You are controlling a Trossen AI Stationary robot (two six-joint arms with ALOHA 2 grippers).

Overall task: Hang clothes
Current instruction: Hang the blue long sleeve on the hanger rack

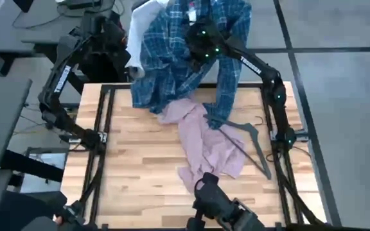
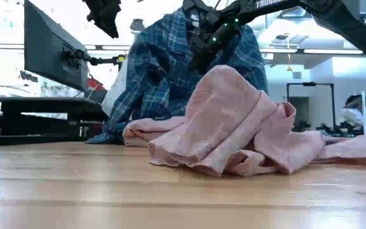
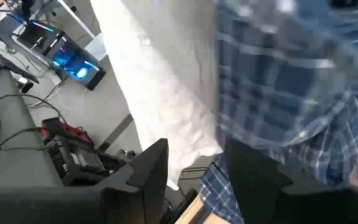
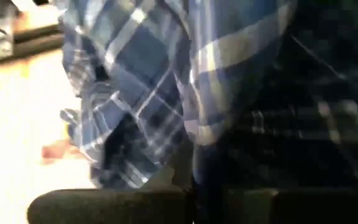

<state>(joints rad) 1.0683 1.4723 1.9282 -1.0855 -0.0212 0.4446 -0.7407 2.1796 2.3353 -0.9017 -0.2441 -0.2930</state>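
The right gripper (image 1: 201,40), fingers clamped on the plaid shirt (image 1: 172,58), lifts it over the surface's far edge. The left gripper (image 1: 122,38) hovers nearby, fingers parted. Next, the hanger (image 1: 252,144) needs threading.

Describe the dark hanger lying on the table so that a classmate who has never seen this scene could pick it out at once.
Start at the wooden table seen from above and go to its right side, near the right arm's base. There the dark hanger lies flat on the wood, partly on top of the pink shirt. It is the only thin, rigid, angular thing there; everything around it is soft cloth.
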